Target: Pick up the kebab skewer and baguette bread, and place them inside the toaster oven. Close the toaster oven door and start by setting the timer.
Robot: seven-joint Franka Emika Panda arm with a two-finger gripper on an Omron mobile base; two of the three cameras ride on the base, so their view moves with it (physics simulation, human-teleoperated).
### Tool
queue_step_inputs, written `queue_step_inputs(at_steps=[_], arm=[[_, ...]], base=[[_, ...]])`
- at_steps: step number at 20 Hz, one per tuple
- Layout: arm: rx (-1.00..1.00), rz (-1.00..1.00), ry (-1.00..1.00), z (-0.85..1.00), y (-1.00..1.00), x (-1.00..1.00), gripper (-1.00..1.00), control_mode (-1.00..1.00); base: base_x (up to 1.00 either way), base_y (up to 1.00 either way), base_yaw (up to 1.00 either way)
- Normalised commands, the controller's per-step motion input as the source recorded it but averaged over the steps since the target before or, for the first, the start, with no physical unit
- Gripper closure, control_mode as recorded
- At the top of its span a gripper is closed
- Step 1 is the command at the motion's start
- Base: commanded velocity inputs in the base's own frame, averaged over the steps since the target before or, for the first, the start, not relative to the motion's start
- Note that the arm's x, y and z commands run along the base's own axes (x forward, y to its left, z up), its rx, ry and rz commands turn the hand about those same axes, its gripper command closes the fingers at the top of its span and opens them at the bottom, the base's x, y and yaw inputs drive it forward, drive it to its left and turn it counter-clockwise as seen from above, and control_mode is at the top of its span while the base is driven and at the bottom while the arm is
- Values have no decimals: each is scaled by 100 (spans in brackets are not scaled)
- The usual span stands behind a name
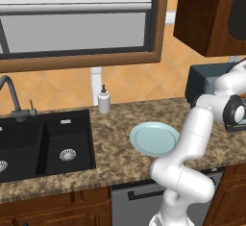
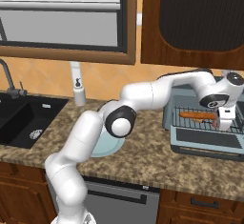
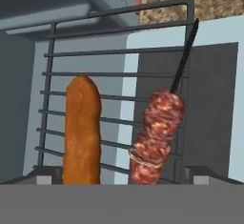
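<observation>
The claw (image 2: 224,123) hangs wide open, gripping nothing, just above the kebab skewer (image 3: 157,135). Skewer and baguette bread (image 3: 82,130) lie side by side on the toaster oven (image 2: 190,99) rack, its door (image 2: 209,139) dropped open over the counter (image 2: 157,156).

The granite counter (image 2: 157,158) carries the toaster oven (image 2: 202,130), a plate (image 1: 154,138), and apparently a soap bottle (image 1: 104,100).
</observation>
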Motion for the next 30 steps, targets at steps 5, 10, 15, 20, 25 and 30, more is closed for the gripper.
queue_step_inputs(at_steps=[5, 10, 15, 20, 25, 30], arm=[[0, 17, -17, 17, -5, -76, -100, -100], [-4, 30, -25, 38, -14, -87, -100, -100], [-4, 28, -29, 59, -29, -62, -100, -100], [-28, 21, -19, 20, 0, -56, -100, -100], [-49, 23, -11, -2, 17, -44, -100, -100], [-52, 15, -9, -17, 94, -37, -100, -100]], base=[[0, 0, 0], [0, 0, 0], [0, 0, 0], [0, 0, 0], [0, 0, 0], [0, 0, 0]])
